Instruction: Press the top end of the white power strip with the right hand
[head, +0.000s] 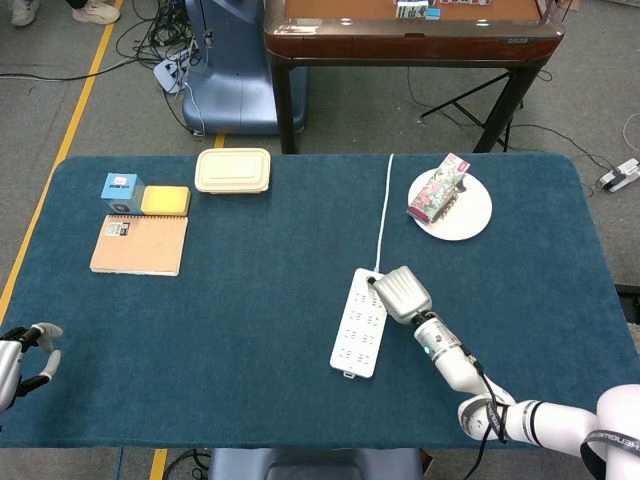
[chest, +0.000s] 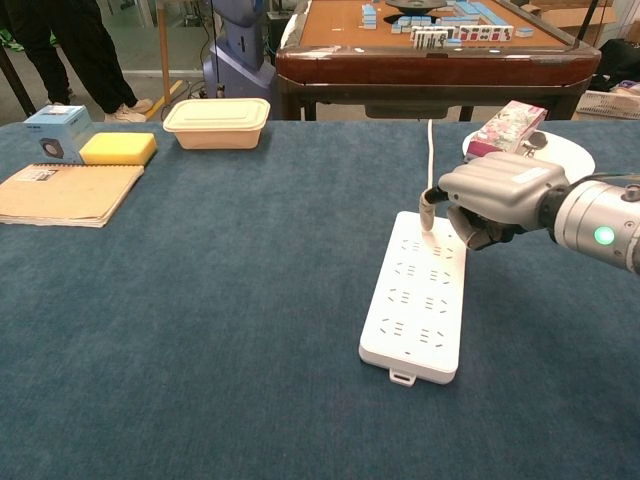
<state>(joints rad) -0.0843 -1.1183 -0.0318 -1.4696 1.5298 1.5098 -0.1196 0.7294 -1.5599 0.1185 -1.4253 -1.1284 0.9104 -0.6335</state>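
The white power strip (head: 361, 325) (chest: 416, 300) lies lengthwise on the blue table, its white cord (head: 385, 205) (chest: 430, 165) running off the far edge. My right hand (head: 401, 293) (chest: 493, 193) is over the strip's far, cord end. Its fingers are curled in and one fingertip (chest: 427, 217) points down onto the strip's top end. Nothing is held in it. My left hand (head: 22, 362) sits at the near left corner of the table in the head view, fingers curled with nothing in them.
A white plate (head: 471, 214) (chest: 575, 157) with a patterned box (head: 438, 188) (chest: 506, 126) stands right of the cord. At the far left are a cream lidded container (head: 233, 170) (chest: 217, 122), a yellow sponge (head: 165, 200) (chest: 118, 148), a blue box (head: 121, 190) (chest: 56, 131) and a notebook (head: 139, 244) (chest: 65, 192).
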